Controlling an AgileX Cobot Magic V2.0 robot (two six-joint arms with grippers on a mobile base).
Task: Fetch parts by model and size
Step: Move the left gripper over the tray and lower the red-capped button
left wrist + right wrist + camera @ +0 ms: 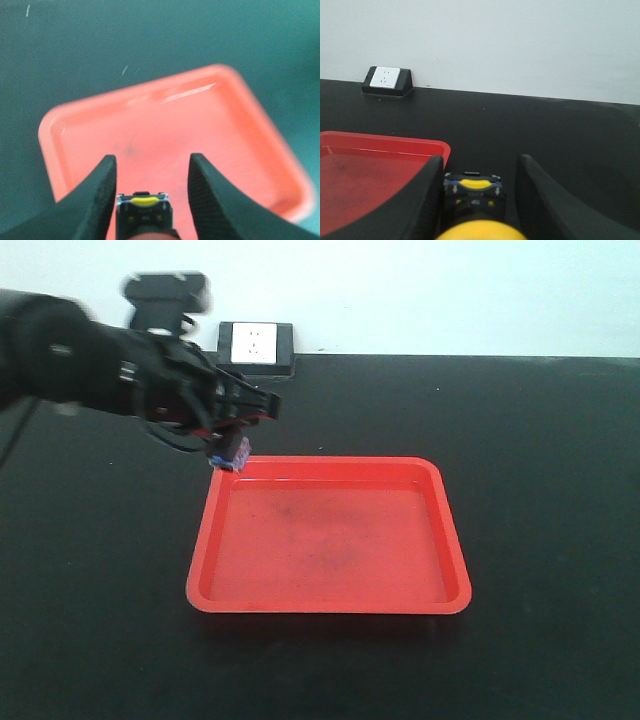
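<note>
Left hand (152, 164) is clamped on the small red-capped push-button switch with dark body and blue-grey base (232, 452). The switch hangs base down in the air over the far-left corner of the shallow red plastic tray (330, 540). Right hand (480, 162) grips the matching yellow-capped push-button switch (472, 192) between its fingers, cap toward the wrist, above the black bench (545, 125) just right of the tray's edge.
</note>
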